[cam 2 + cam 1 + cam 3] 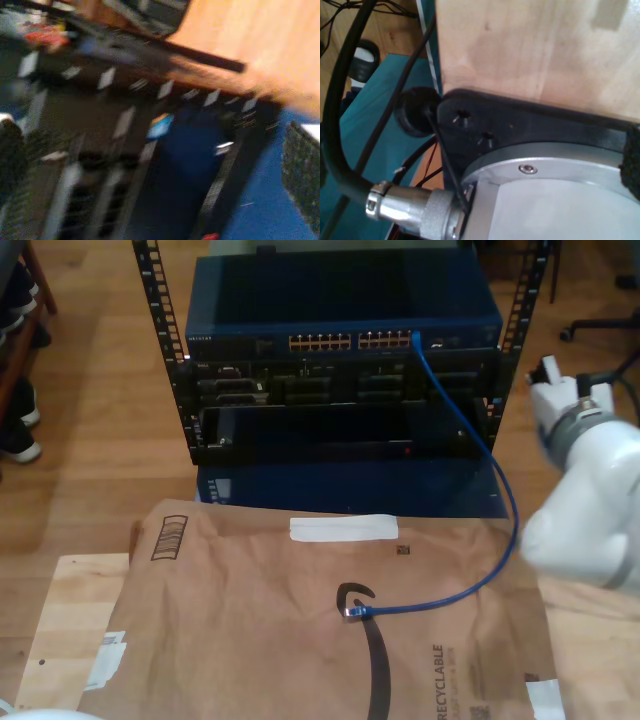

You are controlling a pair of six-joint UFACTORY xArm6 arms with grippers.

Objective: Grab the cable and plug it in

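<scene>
The cable (505,505) is thin and bright blue. One end sits in a port of the blue switch (415,338) in the rack. From there it loops down the exterior view's right side and back onto the brown cardboard (250,640). Its free clear plug (353,611) lies there, untouched. A white arm (590,500) stands at the exterior view's right, beside the loop. In the blurred second wrist view my second gripper (155,165) faces the rack front, its pads (302,170) far apart with nothing between. One black textured pad (633,162) of my first gripper shows.
The first wrist view looks at an arm's black base plate (520,125) on a pale wooden table (530,45), with a thick black robot cable (340,150) and its metal connector (415,207). Black rack rails (160,350) frame the switch. Shoes (15,430) show at the exterior view's left.
</scene>
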